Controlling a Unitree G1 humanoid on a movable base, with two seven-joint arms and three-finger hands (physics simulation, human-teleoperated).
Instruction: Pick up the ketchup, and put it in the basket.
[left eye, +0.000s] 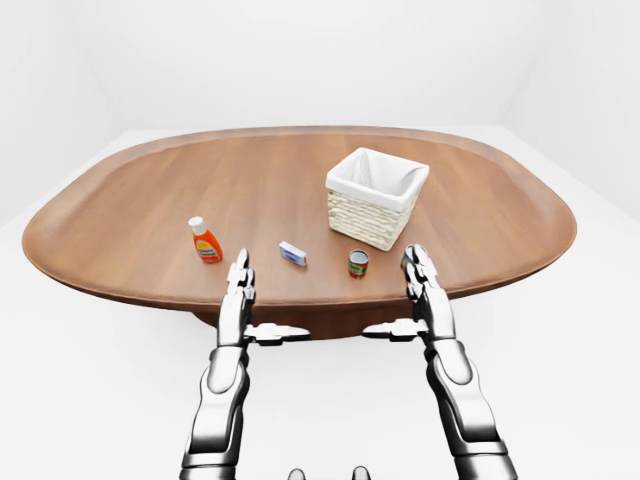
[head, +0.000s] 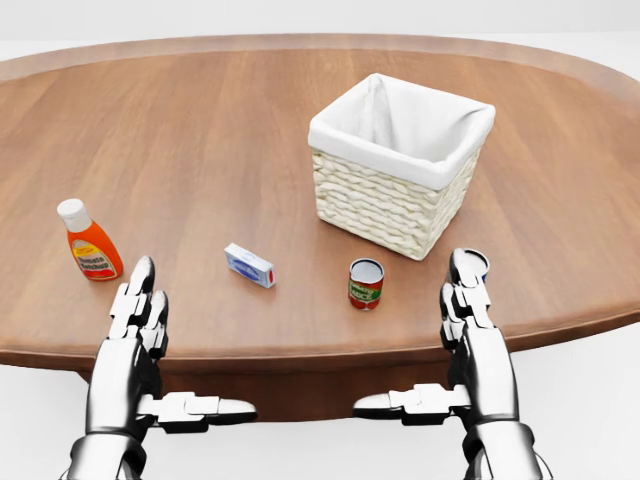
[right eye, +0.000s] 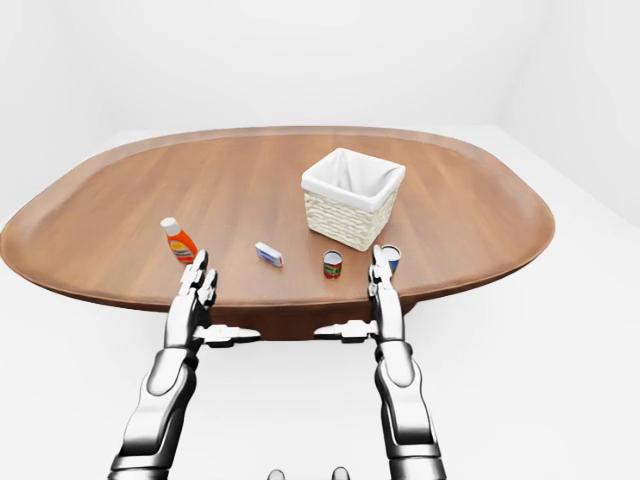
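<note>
Standing upright at the table's (head: 560, 150) left, the ketchup (head: 88, 243) (probably light, slick plastic) is best gripped around its body; the left hand (head: 135, 322) is spread empty nearby, the basket (head: 400, 165) and the unclenched right hand (head: 470, 310) lying rightward.

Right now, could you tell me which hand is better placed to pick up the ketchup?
The left hand. The ketchup stands just above and left of it in the head view, while the right hand sits across the table past the can, below the basket.
</note>
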